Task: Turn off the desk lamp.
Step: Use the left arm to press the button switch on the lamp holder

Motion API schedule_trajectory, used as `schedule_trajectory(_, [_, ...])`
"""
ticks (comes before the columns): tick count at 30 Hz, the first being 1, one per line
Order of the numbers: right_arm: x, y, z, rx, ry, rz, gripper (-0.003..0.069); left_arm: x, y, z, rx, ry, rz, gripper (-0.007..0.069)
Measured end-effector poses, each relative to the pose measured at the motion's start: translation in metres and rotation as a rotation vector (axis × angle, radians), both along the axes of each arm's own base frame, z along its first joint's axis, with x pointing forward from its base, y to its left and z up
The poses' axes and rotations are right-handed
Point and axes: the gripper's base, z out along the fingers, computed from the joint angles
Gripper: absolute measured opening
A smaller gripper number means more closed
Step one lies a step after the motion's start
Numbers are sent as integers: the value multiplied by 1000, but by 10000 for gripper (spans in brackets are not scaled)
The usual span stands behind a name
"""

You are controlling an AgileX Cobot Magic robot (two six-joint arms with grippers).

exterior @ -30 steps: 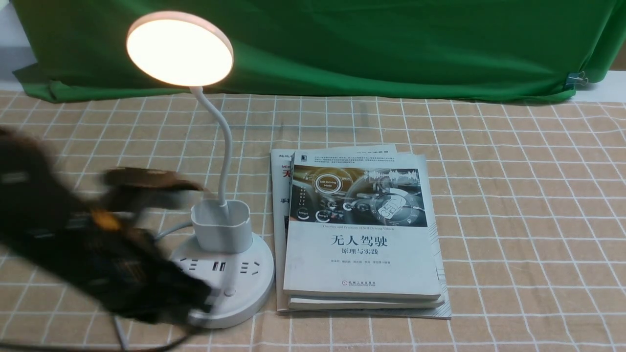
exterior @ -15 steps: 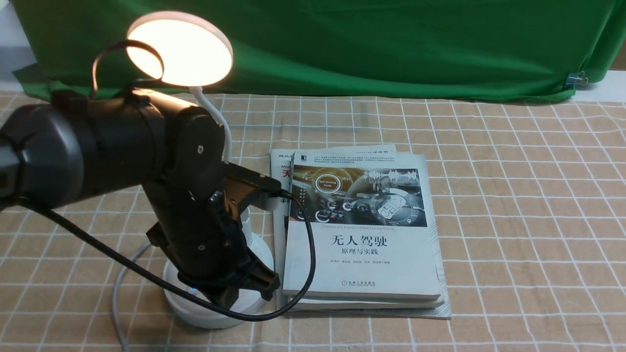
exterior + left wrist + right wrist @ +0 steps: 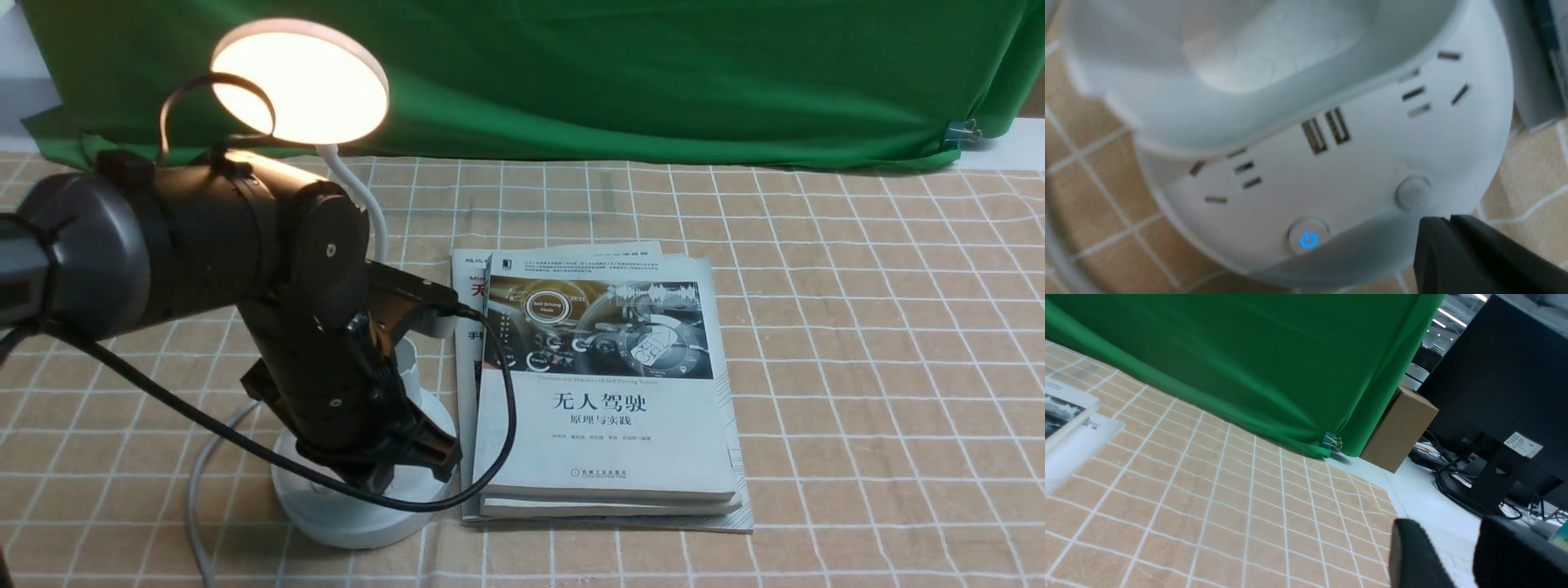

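Lamp (image 3: 300, 82): lit, standing on the left side of the table (image 3: 857, 367), directly left of the books (image 3: 604, 392). Power button (image 3: 1308, 236) shows blue. Left gripper (image 3: 1447, 220): positioned over the near part of the lamp base (image 3: 1372, 163), fingers pressed together; contact cannot be confirmed. Right gripper (image 3: 1437, 543): fingers spread, seen only in its wrist view. Green cloth (image 3: 571, 82) hangs at the far side.

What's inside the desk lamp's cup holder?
The cup holder shows only its bare pale floor in the left wrist view; nothing lies on the visible part. The near wall may hide some, and the picture cuts off the rest.
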Motion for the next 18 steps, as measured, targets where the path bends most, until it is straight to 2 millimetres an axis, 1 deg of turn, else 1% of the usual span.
schedule_trajectory(4, [0,0,0,0,0,0,242,2,-1,-4,0,1,0,6])
schedule_trajectory(10, [0,0,0,0,0,0,242,5,-3,-18,16,34,1,6])
schedule_trajectory(18, [0,0,0,0,0,0,242,6,-4,-19,21,45,-1,6])
